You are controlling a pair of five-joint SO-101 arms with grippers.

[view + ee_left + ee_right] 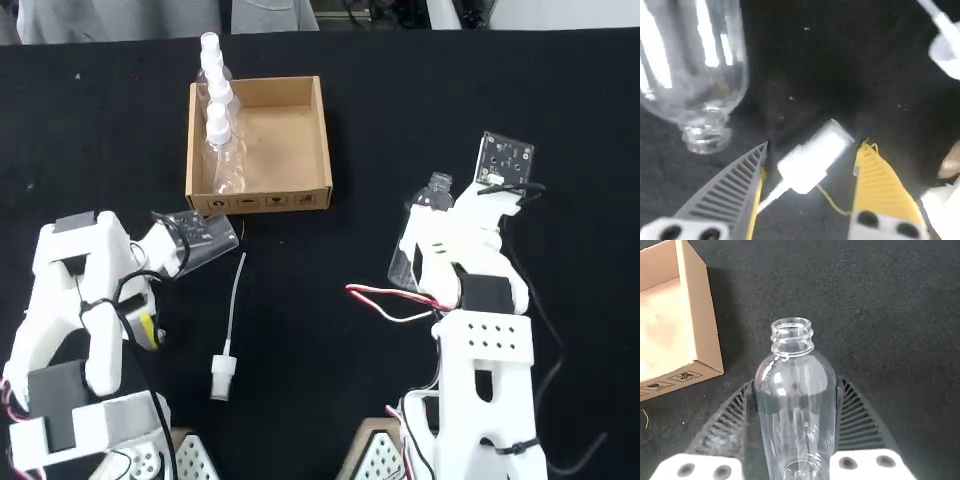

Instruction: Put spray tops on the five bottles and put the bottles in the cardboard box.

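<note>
Cardboard box holds capped bottles along wall.

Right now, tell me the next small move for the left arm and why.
Probably close the left jaws on the spray top: it lies between them and they stand open. The right jaws hold a bottle with a bare neck.

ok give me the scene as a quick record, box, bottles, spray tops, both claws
box: brown cardboard box, three capped clear plastic bottles along one wall
right claw: shut on an uncapped clear plastic bottle
left claw: open, white spray top between its fingers
on the black table: second uncapped bottle lying down, second white spray top with tube
</note>
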